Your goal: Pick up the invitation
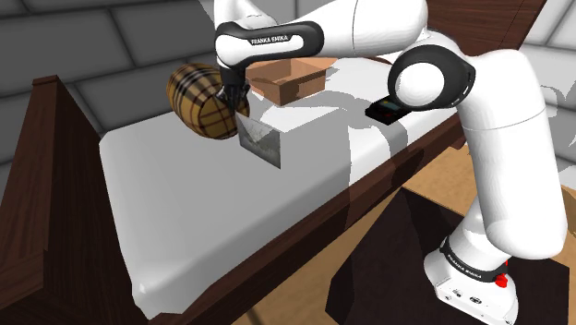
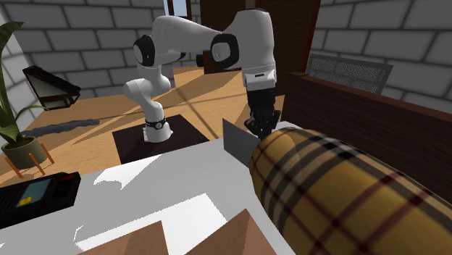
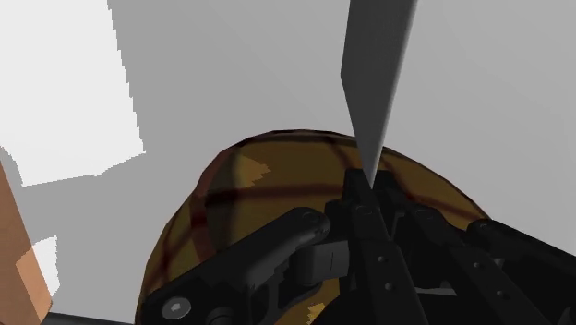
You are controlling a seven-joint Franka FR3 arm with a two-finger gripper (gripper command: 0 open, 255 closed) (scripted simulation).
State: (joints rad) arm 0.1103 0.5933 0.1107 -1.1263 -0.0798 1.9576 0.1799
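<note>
We see the arm (image 1: 503,138) rise upright from its stand (image 1: 378,272), bend at the shoulder and stretch its forearm level over the bed (image 1: 222,222) toward the pillow (image 1: 198,100). At the wrist it turns down, so the gripper (image 1: 238,103) points at the sheet just beside the pillow. In the second exterior view the arm (image 2: 239,40) makes the same high arch, and the gripper (image 2: 256,127) hangs straight down at the pillow's (image 2: 348,195) end.

The jaws are closed on the invitation (image 1: 260,143), a plain grey card pinched by one corner. It hangs on edge, slanting down and away from the pillow. In the wrist view the fingers (image 3: 355,198) of the gripper (image 3: 369,189) meet on the card's (image 3: 374,74) point, with the pillow's (image 3: 249,185) checked end close behind them. The second exterior view shows the invitation (image 2: 235,141) standing upright just beside the pillow. We cannot tell whether its low edge clears the sheet.

A brown box (image 1: 291,78) lies on the bed near the pillow. A black device (image 1: 388,111) lies farther from the pillow, past the box.
</note>
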